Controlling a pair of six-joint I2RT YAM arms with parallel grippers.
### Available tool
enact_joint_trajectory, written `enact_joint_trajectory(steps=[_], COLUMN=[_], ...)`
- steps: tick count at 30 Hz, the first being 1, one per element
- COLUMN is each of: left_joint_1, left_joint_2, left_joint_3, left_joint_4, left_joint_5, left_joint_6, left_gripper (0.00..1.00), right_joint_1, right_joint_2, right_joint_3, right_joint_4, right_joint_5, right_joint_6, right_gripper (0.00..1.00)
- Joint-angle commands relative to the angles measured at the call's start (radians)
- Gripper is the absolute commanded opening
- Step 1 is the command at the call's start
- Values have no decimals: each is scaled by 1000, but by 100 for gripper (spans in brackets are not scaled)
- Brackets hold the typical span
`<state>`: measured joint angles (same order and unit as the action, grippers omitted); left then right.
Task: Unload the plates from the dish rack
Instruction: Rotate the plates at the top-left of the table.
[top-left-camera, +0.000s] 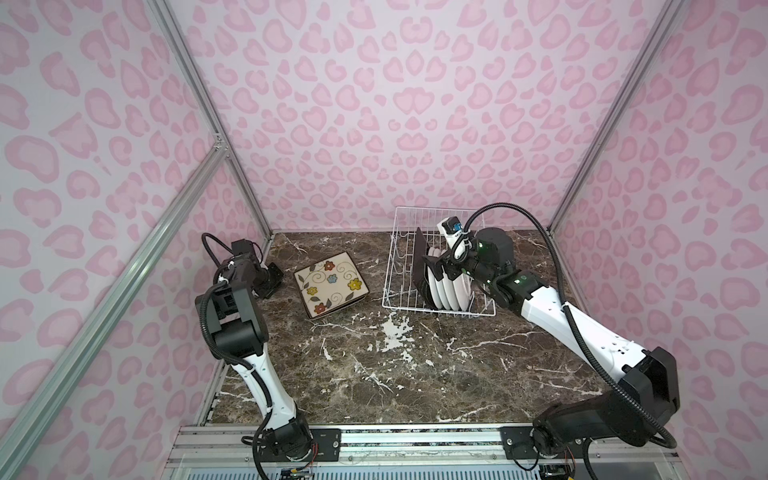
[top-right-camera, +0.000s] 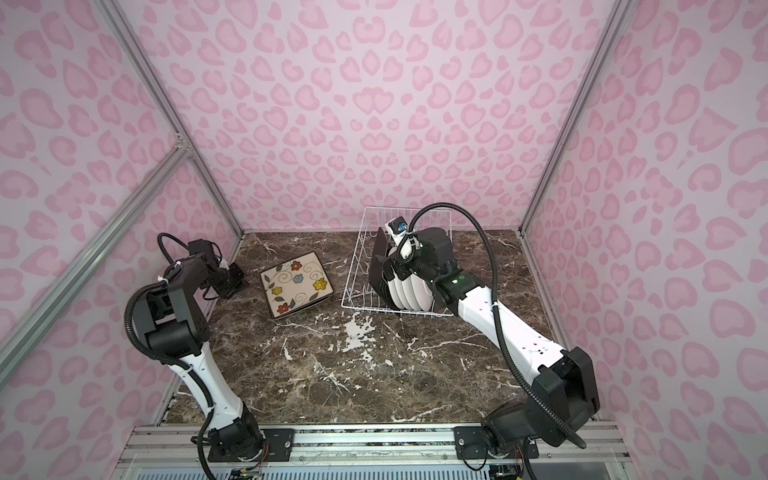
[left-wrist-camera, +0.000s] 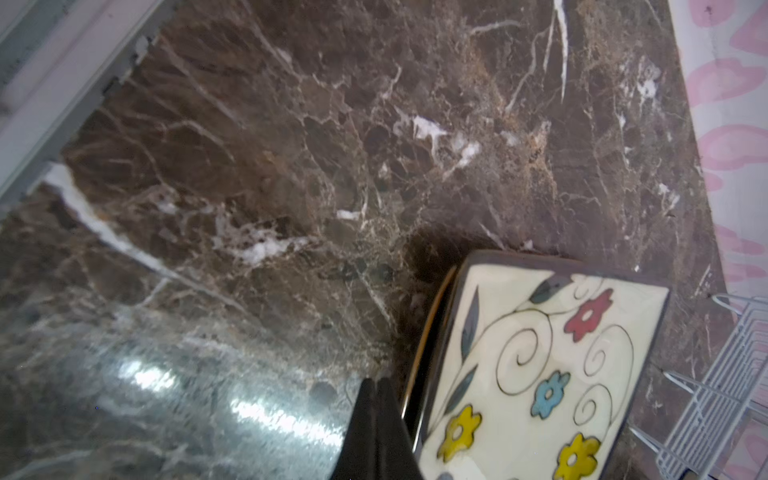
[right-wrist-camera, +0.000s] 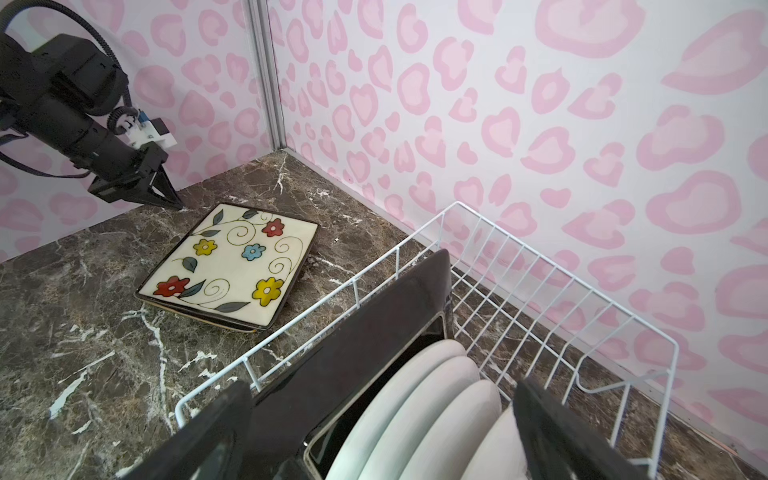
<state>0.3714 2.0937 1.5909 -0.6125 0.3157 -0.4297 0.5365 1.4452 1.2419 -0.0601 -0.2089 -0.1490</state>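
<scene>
Already a flowered square plate (top-left-camera: 330, 282) lies flat on the tabletop (top-left-camera: 374, 365) left of the dish rack (top-left-camera: 405, 270), the empty left hand (top-left-camera: 274, 282) pressed together beside it. The right hand (top-left-camera: 436, 273), spread wide, straddles an upright dark-backed square plate (right-wrist-camera: 353, 353) and four round white plates (right-wrist-camera: 415, 395) in the rack.

Flat plate (top-left-camera: 330, 284) lies left of rack (top-left-camera: 400, 257) holding upright plates (top-left-camera: 448, 287).

No legible text, label, brand, number or sign appearing in any view. Square plate (top-left-camera: 330, 284) on tabletop showing only painted flowers and swirls, no lettering.
</scene>
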Motion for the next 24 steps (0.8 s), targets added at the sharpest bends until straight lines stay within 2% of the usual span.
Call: enact_joint_trajectory(steps=[1, 12, 19, 24], left_joint_1=[-18, -59, -62, -61], left_joint_2=[37, 151, 89, 105], left_joint_3=[49, 206, 115, 99], left_joint_4=[-11, -90, -69, -68], left_joint_5=[-26, -93, -154, -154], left_joint_6=[-20, -45, -41, -32], left_gripper=[3, 3, 3, 3], right_joint_1=[1, 3, 3, 2], right_joint_2=[3, -9, -12, -8], right_joint_3=[1, 6, -3, -2], right_joint_4=[1, -24, -24, -16], right_joint_5=[5, 24, 27, 19], right_joint_6=[14, 15, 20, 17], right_gripper=[99, 99, 99, 99])
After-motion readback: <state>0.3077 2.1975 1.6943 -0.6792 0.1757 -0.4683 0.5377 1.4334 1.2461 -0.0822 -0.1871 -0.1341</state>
